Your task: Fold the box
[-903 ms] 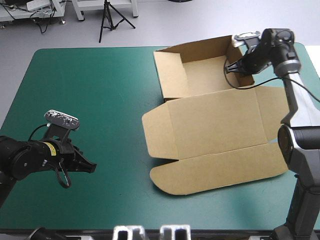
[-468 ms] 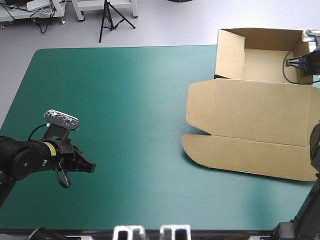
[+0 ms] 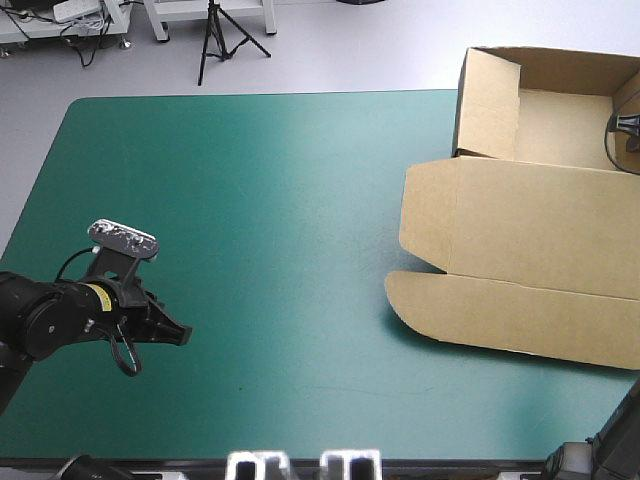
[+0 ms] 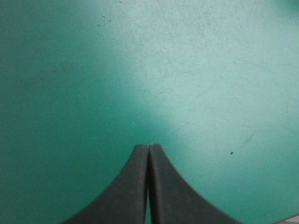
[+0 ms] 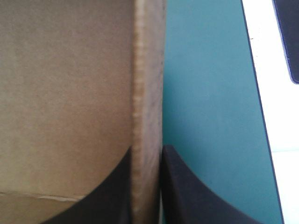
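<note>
The brown box (image 3: 540,230) lies at the table's far right. Its tray has raised walls at the far edge, and its lid lies flat toward the front with a rounded flap nearest me. In the high view my right gripper (image 3: 632,123) barely shows at the picture's right edge, at the tray's right wall. The right wrist view shows that gripper (image 5: 147,151) slightly open around the upright box wall (image 5: 148,84), one black finger on each side. Far from the box, my left gripper (image 3: 180,335) rests low over the table's front left. It (image 4: 149,147) is shut on nothing, above bare cover.
Teal-green cover (image 3: 250,200) lies bare between the left gripper and the box. In the right wrist view the table's right edge (image 5: 259,93) runs close beside the box wall, with pale floor beyond.
The box has slid to the right and turned, from mid-right of the table to its far right corner. The right arm went with it, nearly out of the high view. The left arm stayed still.
</note>
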